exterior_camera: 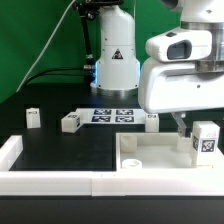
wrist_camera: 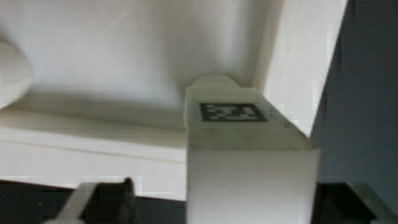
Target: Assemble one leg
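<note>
Exterior view: leg (exterior_camera: 205,141) upright at right edge of frame, over the tabletop (exterior_camera: 150,160), under the gripper (exterior_camera: 190,122). Three other legs (exterior_camera: 71,122) on black table.

Wrist view: leg fills centre, tag up; grip state cannot tell.

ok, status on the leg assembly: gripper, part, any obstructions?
Gripper closing around the small white plastic leg post with marker tag, upright over the large white rimmed tabletop. Three more white legs behind, apart. Nothing in the way.
</note>
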`<state>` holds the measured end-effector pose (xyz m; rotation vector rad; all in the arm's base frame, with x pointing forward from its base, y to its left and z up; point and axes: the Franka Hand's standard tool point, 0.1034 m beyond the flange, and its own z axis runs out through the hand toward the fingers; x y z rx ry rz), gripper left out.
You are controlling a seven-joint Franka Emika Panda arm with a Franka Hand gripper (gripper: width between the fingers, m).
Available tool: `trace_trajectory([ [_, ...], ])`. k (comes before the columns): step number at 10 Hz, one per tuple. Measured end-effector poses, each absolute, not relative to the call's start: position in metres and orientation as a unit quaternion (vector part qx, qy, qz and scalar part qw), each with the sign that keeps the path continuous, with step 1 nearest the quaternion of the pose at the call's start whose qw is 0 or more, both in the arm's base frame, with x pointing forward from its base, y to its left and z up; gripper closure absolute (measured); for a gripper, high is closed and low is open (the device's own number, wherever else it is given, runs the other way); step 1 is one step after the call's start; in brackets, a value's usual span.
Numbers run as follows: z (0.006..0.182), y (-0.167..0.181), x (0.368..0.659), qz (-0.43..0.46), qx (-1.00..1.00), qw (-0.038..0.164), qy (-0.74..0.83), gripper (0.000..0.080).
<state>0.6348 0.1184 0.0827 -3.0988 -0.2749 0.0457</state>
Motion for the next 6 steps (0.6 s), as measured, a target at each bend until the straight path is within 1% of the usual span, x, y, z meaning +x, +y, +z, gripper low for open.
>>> trace_trajectory([
  [1,0.0827,0.1184,0.6348,0.015,-0.996,0.015,-0.088,0.0388],
  [2,0.0826,0.1184,0.6348,0.015,-0.996,0.015,-0.088,0.0507],
  [5,0.0826,0.1185,0.6347,0.015,-0.997,0.015,-0.075,0.0507],
  [6,0.0822,0.1191,0.6341,0.016,-0.999,0.018,-0.041,0.0507],
])
